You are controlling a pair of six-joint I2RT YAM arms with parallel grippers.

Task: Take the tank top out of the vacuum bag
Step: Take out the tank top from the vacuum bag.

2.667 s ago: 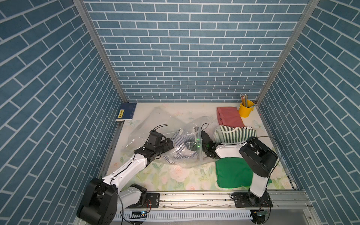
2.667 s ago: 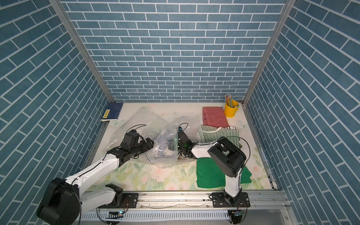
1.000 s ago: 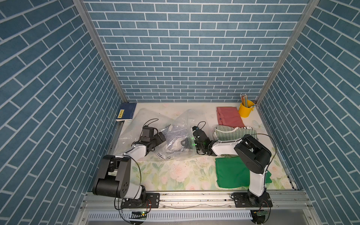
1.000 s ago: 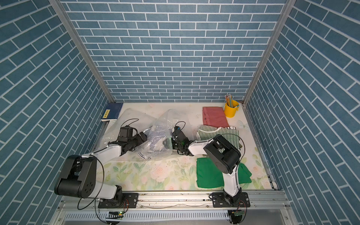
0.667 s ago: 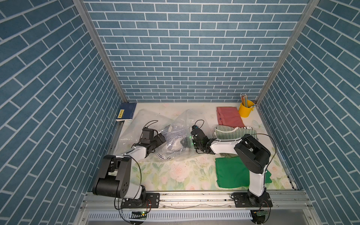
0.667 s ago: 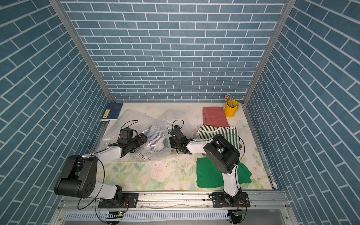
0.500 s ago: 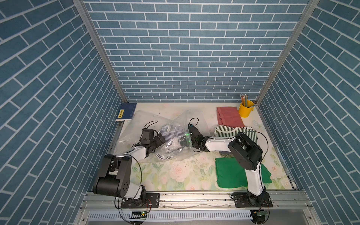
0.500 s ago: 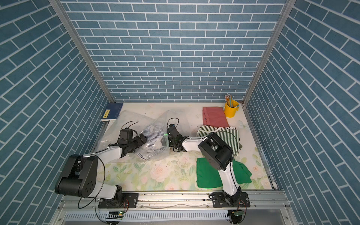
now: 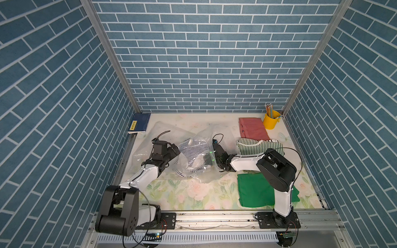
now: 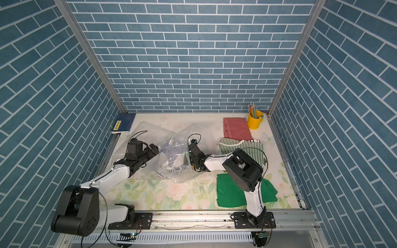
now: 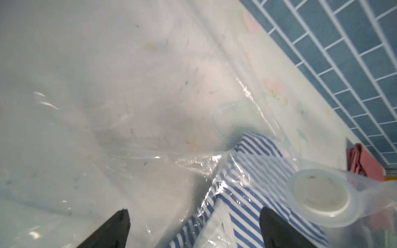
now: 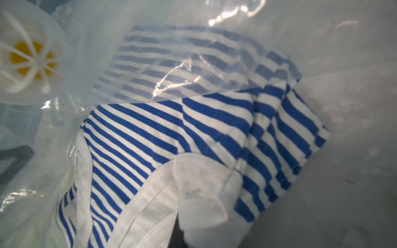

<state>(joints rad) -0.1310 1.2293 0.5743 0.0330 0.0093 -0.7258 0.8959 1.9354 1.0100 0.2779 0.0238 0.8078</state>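
Right gripper (image 9: pixel 207 159) newly closed on tank top (image 12: pixel 150 133) inside vacuum bag (image 9: pixel 203 179), green-striped shirt (image 9: pixel 253 146) at three o'clock; left gripper (image 11: pixel 193 214) agape

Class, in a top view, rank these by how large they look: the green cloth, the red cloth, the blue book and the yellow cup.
1. green cloth, largest even with the right arm hiding part; it also lies nearest the camera
2. red cloth
3. blue book
4. yellow cup
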